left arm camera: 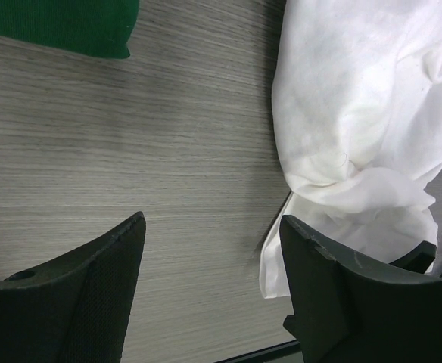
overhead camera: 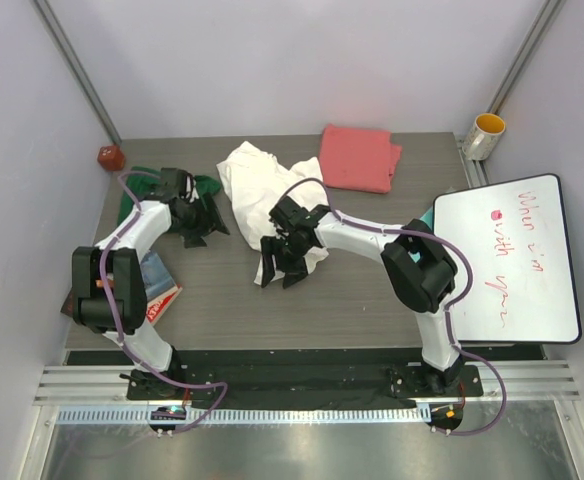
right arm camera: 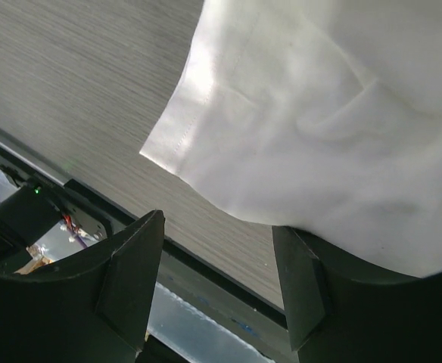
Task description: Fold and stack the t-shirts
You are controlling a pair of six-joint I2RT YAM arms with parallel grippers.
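Nearest me, a glossy book (overhead camera: 160, 287) lies by the left arm's base on the table (overhead camera: 222, 305). A little further in, the right end effector (right arm camera: 217, 223) hangs at the near hem of the white t-shirt (overhead camera: 257, 180). Its fingers are apart with nothing pinched between them, and the hem rests on one finger. It looks to me like it's lining up to take that edge for a fold. Beside it, the left end effector (left arm camera: 213, 227) is spread wide and empty over bare table, between the white shirt and the dark green t-shirt (left arm camera: 62, 23), probably ready for the other side. The white one is a rumpled, creased heap mid-table, with one stitched corner lying flat. The green is bunched at the left. At the far edge, the coral-pink t-shirt (overhead camera: 357, 157) sits as a neat folded rectangle, so I judge one done, two to go.
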